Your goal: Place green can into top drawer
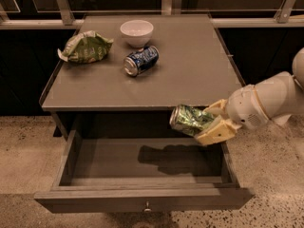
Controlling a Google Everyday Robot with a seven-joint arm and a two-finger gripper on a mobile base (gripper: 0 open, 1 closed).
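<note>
One pincer [205, 123] grips one green can [186, 118] above one open top drawer [104, 198].

gripper [205, 123] over top drawer [118, 199], perhaps half the green can [184, 118] hidden

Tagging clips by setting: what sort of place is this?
Likely an office or lab snack area: grey cabinet with open top drawer, speckled floor, bowl and chip bag on top. The gripper holds the green can above the drawer.

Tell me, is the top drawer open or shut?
Open: the top drawer is pulled out from under the tabletop, inside showing. The gripper holds the green can over it.
</note>
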